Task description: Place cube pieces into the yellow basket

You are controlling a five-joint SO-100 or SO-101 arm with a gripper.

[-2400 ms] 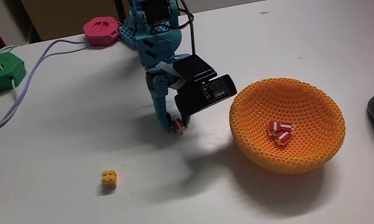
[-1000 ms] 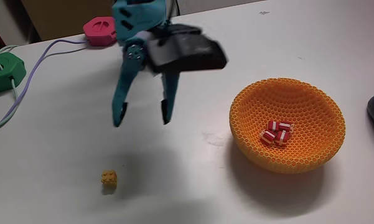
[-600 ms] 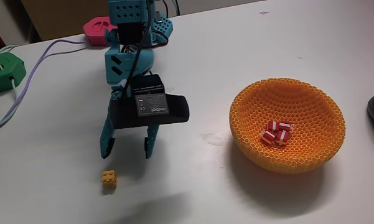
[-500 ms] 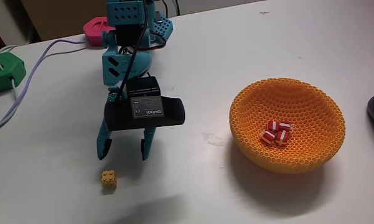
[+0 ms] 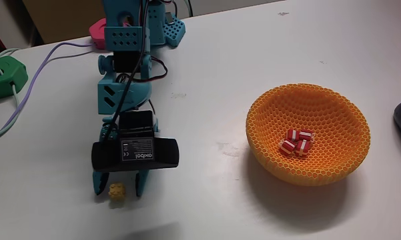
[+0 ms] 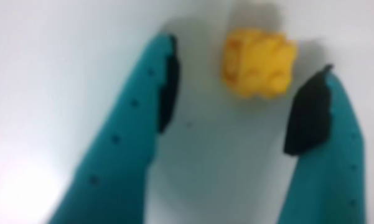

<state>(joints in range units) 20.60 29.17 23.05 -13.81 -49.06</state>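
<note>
The gripper (image 5: 118, 189) stands spread wide astride the yellow cube (image 5: 117, 193), low over the counter (image 5: 207, 193), ready to close. That cube lies well left of the basket (image 5: 307, 131), which holds the striped cubes (image 5: 296, 142).

gripper (image 5: 118, 191) lowered, now straddling yellow brick (image 5: 117, 193) (unclamped)

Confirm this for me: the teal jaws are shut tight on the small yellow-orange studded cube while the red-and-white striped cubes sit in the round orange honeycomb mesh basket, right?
Not quite. The gripper has its teal jaws open, standing either side of the small yellow-orange studded cube without touching it, as the wrist view shows. The rest holds: the red-and-white striped cubes sit in the round orange honeycomb mesh basket.
</note>
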